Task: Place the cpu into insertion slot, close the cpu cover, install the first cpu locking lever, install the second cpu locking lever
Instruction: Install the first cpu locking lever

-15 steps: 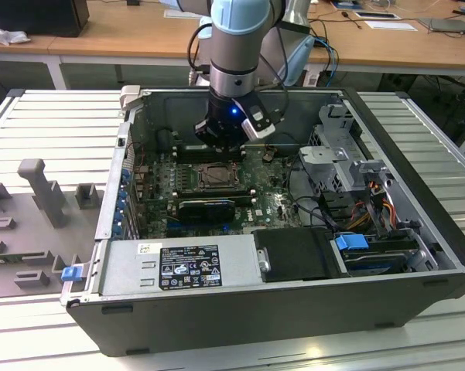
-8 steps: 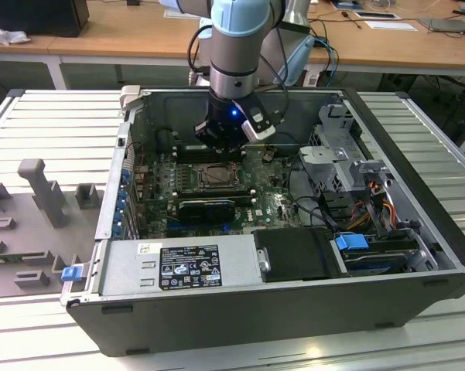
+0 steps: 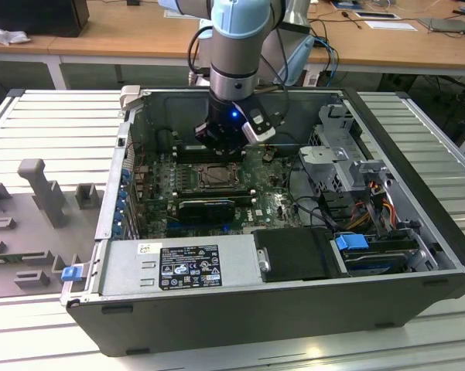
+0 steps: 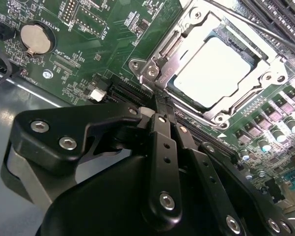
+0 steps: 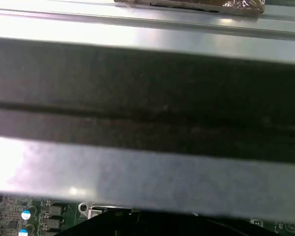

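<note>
Open computer case (image 3: 418, 232) lies on slatted desk (image 3: 54, 116), green motherboard (image 4: 113, 44) inside. Cpu (image 4: 213, 71) sits in insertion slot (image 4: 179, 86) mid-board; cpu cover (image 4: 245, 101) down around it, silvery frame bordering chip. End effector (image 4: 159, 110) hovers just beside socket, fingers (image 4: 163, 147) pressed together, holding nothing. Coin battery (image 4: 35, 39) on board, well apart from socket. Black drive cage (image 3: 298, 255) in case's near side, right of labelled power supply (image 3: 178, 267).
</note>
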